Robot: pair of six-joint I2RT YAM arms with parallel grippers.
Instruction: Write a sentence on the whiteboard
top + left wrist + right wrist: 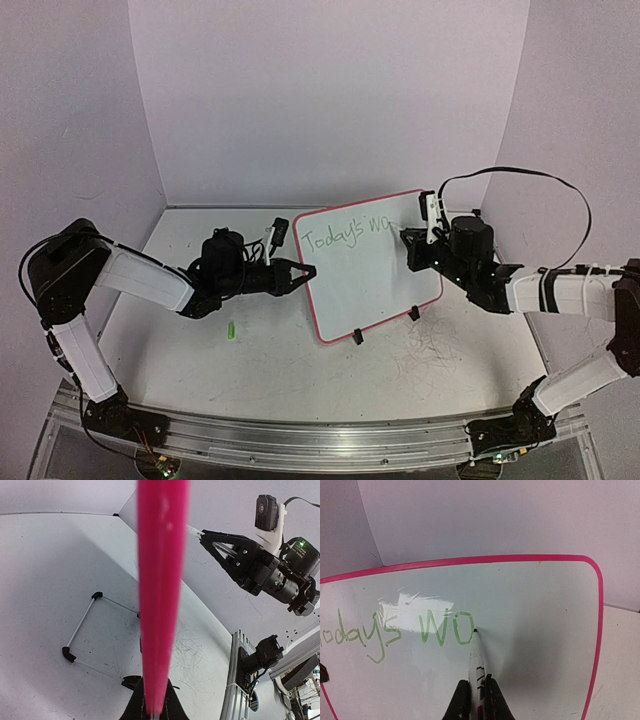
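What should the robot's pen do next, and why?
Probably shift the tip of the white marker pen, held in the right arm's fingers, slightly right and start another letter. The thin green handwriting on the small pink-rimmed whiteboard stops at "Today's WO", the tip touches just past the O, and bare board lies to its right.

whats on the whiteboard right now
Green writing reading "Today's wo", its first letter cut off in the right wrist view. The marker tip touches the whiteboard just after the last "o". The patch under the marker and right fingers is hidden.
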